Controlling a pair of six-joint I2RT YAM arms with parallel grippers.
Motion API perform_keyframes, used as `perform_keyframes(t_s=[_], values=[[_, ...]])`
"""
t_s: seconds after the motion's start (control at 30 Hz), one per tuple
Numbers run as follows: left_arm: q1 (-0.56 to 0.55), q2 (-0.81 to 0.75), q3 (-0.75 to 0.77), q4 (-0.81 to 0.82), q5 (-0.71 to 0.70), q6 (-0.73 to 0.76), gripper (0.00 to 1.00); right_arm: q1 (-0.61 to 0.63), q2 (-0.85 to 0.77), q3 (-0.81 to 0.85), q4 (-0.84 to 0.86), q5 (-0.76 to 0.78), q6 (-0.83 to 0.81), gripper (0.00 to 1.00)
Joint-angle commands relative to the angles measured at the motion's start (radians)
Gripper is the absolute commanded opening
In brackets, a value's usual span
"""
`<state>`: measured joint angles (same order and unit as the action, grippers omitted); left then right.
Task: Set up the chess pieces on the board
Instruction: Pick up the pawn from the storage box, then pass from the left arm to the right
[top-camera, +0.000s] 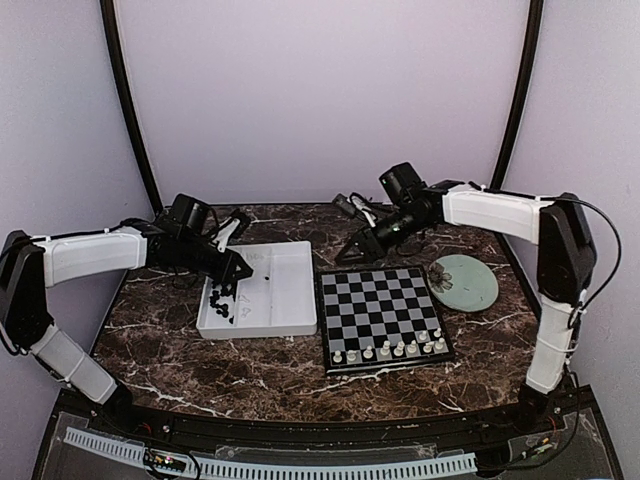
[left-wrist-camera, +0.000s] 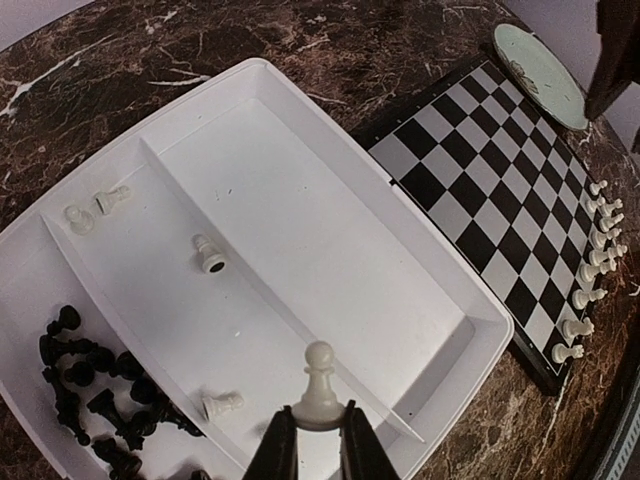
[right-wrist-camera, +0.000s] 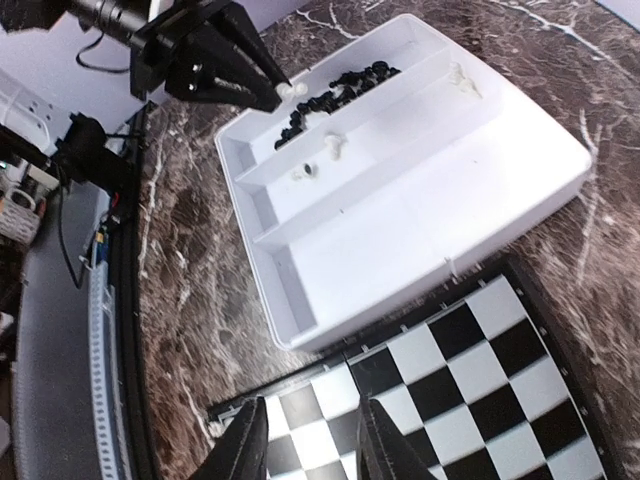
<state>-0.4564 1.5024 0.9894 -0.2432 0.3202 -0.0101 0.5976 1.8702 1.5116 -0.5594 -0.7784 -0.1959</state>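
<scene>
A white pawn (left-wrist-camera: 320, 378) is pinched at its base by my left gripper (left-wrist-camera: 318, 412), which hangs shut on it over the white tray (left-wrist-camera: 330, 225). In the top view this left gripper (top-camera: 237, 268) is above the tray's (top-camera: 285, 318) left part. Black chess pieces (left-wrist-camera: 90, 385) lie heaped in the tray's end compartment, with loose white pieces (left-wrist-camera: 210, 256) beside them. Right of the tray lies the board (top-camera: 378, 300), with several white pieces (top-camera: 390, 349) along its near row. My right gripper (right-wrist-camera: 310, 410) stands open and empty over the board's (right-wrist-camera: 480, 385) far left corner.
A pale green plate (top-camera: 463, 282) lies right of the board on the dark marble table (top-camera: 250, 370). The tray's long side sits close against the board's left edge. A black cable and fitting (top-camera: 350, 207) on my right arm hang near the table's far edge.
</scene>
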Motion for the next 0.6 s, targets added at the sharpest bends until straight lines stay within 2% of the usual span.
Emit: perform_keyframes(t_s=[0.0,0.2,0.57], values=[[-0.006,-0.089,-0.039,0.075,0.083,0.040,0.12,0.054,0.181,0.189,0.083,-0.205,0.232,0.34],[-0.017,-0.094,-0.055,0.100,0.113,0.047,0.12,0.107,0.372,0.344,0.254,-0.347,0.505,0.43],[-0.042,-0.096,-0.060,0.112,0.168,0.057,0.12,0.125,0.467,0.297,0.862,-0.466,1.064,0.47]])
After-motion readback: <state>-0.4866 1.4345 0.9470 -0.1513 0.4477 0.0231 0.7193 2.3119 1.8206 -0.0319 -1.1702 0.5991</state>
